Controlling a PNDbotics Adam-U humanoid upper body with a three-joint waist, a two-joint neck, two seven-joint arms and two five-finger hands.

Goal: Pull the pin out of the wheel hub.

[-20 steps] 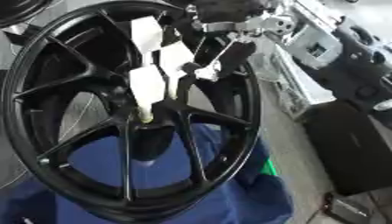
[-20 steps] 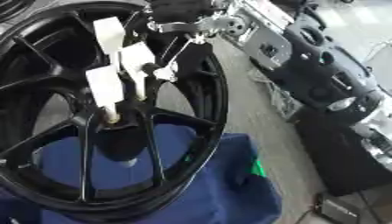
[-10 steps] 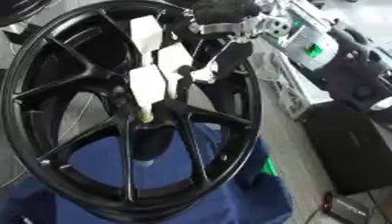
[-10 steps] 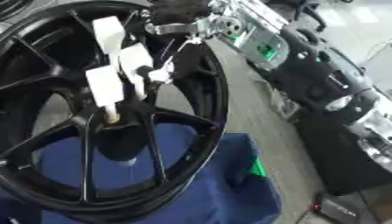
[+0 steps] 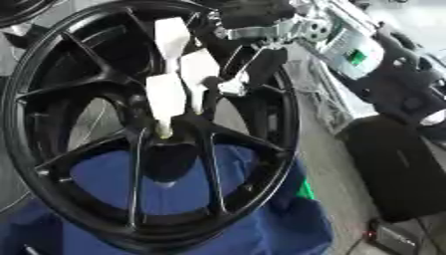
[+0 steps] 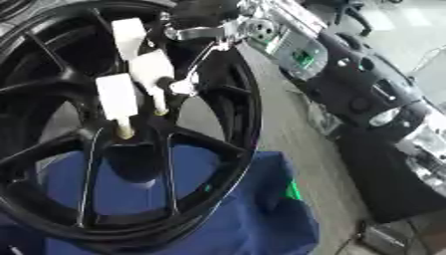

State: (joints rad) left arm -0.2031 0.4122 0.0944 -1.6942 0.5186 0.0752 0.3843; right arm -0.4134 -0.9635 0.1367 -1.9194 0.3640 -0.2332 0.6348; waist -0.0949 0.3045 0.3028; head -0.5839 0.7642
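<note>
A black multi-spoke wheel (image 5: 261,164) stands tilted and fills the left of both views. My right hand (image 5: 198,69) comes down from the top, its black and silver wrist (image 5: 253,22) over the rim. Its fingers reach slantwise toward the white blocks at the hub (image 5: 166,144). The lowest block's peg stands in the hub, where a small yellowish tip (image 5: 163,132) shows; I cannot tell whether that is the pin. A black and silver finger (image 5: 232,87) sits beside the middle block. Nothing is clearly held. My left hand shows in no view.
A blue cloth (image 6: 261,219) lies under the wheel. To the right are my right forearm and wrist, with a green light (image 5: 355,56), and a black box (image 5: 400,169). Part of another rim (image 5: 22,10) shows top left.
The hand and its fingers stay at the hub. The black box on the right has stayed put, but the wheel has turned a little.
</note>
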